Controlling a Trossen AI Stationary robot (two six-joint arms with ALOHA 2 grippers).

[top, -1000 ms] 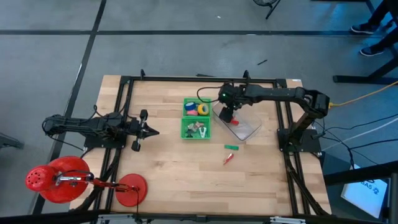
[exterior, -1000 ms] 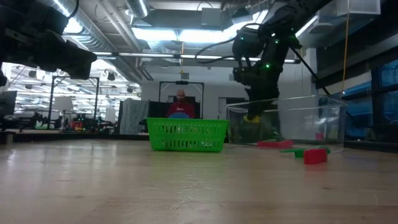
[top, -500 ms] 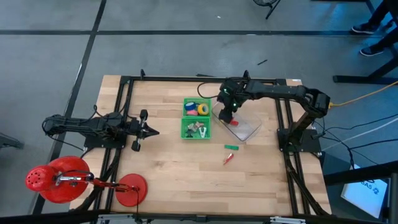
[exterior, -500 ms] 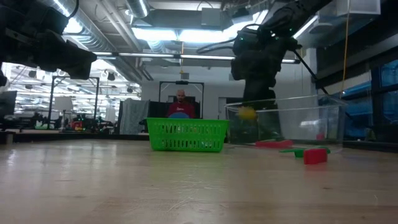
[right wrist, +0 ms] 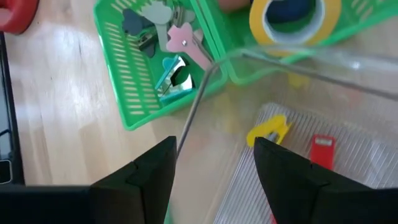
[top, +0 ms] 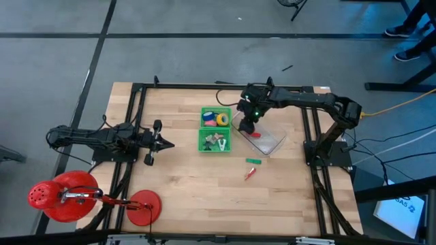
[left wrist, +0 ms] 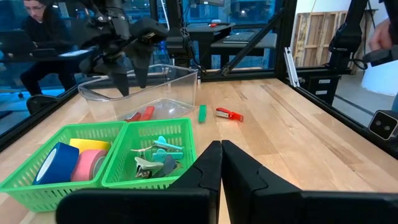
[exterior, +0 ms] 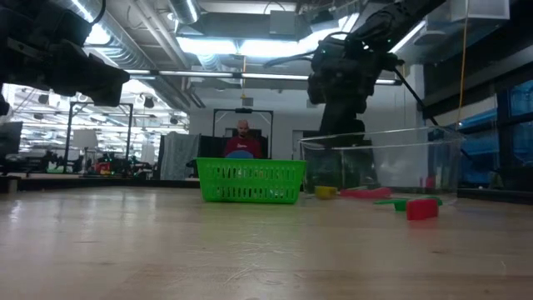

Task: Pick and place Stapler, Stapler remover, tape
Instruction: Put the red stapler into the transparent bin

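Observation:
My right gripper (right wrist: 211, 180) is open and empty. It hangs over the left end of the clear plastic container (top: 267, 139), fingers pointing down, and also shows in the high view (top: 248, 124) and the low view (exterior: 341, 137). A small yellow piece (right wrist: 267, 130) and a red stapler (right wrist: 322, 149) lie on the container's floor. The tape rolls, blue, yellow and pink (left wrist: 74, 158), lie in the far compartment of the green basket (top: 216, 129). Several staple removers (left wrist: 158, 158) fill its near compartment. My left gripper (top: 167, 143) is shut and waits at the table's left.
A small green stapler (top: 253, 161) and a small red one (top: 251, 173) lie on the bare wood, nearer than the container. Black frame rails (top: 136, 122) run along the table's left, right and far sides. A person sits in the room beyond (exterior: 241, 137).
The yellow piece was at my right gripper's fingertips inside the container. It has fallen and now lies on the container's floor. My right gripper has gone up a little and slightly toward the basket.

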